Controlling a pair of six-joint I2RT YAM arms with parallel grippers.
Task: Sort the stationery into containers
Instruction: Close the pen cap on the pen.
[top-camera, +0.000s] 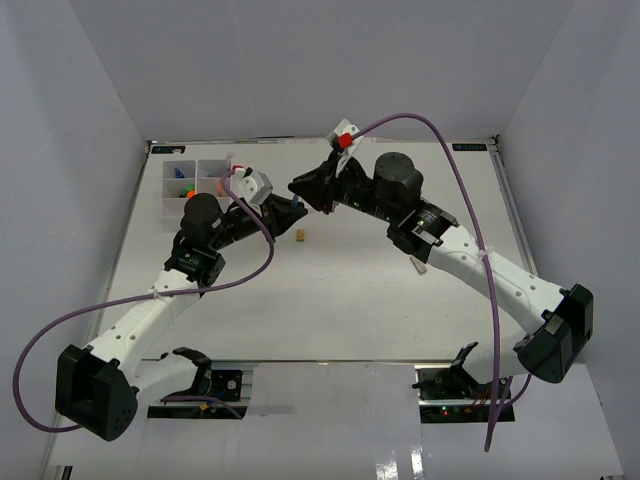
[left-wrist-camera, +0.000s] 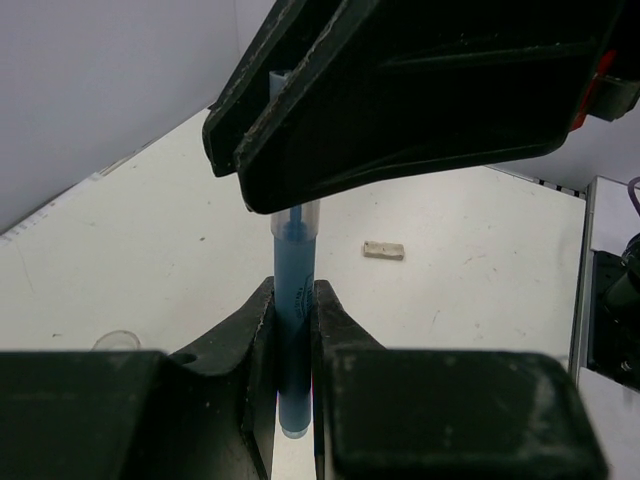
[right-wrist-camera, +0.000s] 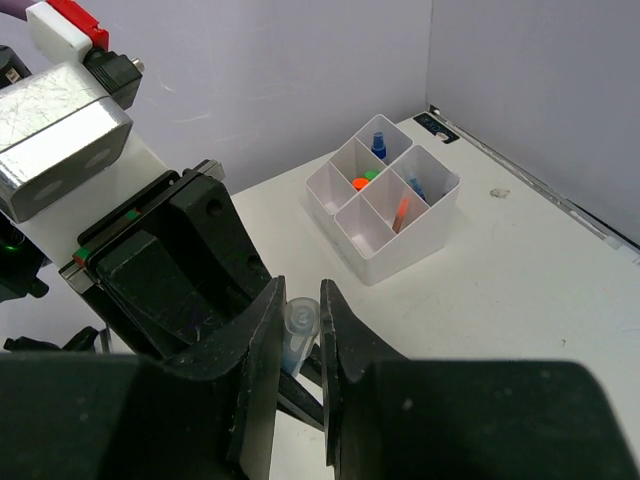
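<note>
We see our left gripper (left-wrist-camera: 293, 305) clamped on the blue pen (left-wrist-camera: 295, 250) and our right gripper (right-wrist-camera: 302, 302) pinching its clear end, above the middle of the table (top-camera: 350, 300); the organiser tray (right-wrist-camera: 395, 255) sits far left

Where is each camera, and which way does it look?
Top camera: above and behind, looking down at the table; both arms show.
Left wrist: just behind the left hand, which grips the blue pen; faces the right hand.
Right wrist: behind the right hand's fingers, facing the tray and left hand.
Shared by both wrists: the blue pen.
</note>
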